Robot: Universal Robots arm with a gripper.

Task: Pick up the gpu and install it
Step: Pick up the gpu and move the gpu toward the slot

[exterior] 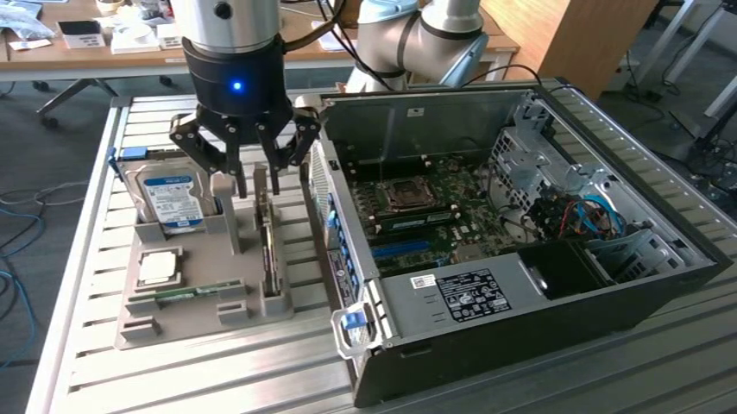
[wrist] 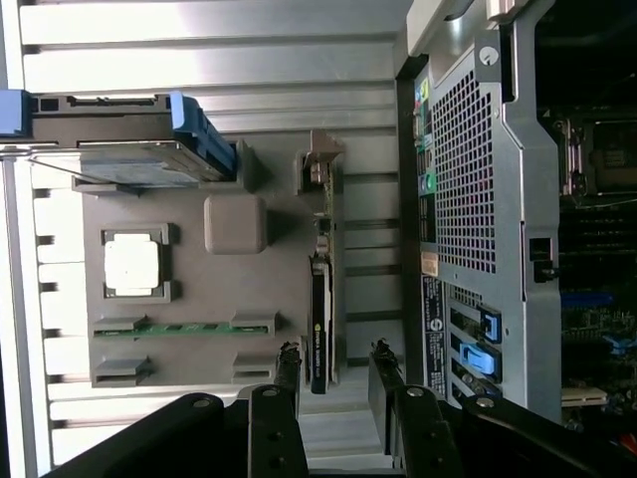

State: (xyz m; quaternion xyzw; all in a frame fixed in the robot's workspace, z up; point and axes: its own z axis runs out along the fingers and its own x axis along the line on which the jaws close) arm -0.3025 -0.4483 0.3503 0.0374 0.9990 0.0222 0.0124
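Observation:
The gpu (exterior: 269,250) is a thin dark card standing on its edge in a slot of the grey parts tray (exterior: 213,259), beside the open computer case (exterior: 519,285). My gripper (exterior: 258,185) hangs open above the card, one finger on each side of its line and nothing between them. In the wrist view the gpu (wrist: 320,309) runs straight toward the gap of the gripper (wrist: 336,363), whose fingertips (wrist: 289,368) stand apart from it. The motherboard (exterior: 426,207) lies exposed inside the case.
The tray also holds a silver hard drive (exterior: 171,198) with a blue-white label, a square processor (exterior: 159,267) and a green memory stick (exterior: 185,291). The case's rear panel (wrist: 478,199) stands close beside the tray. All rest on a slatted metal table (exterior: 207,379).

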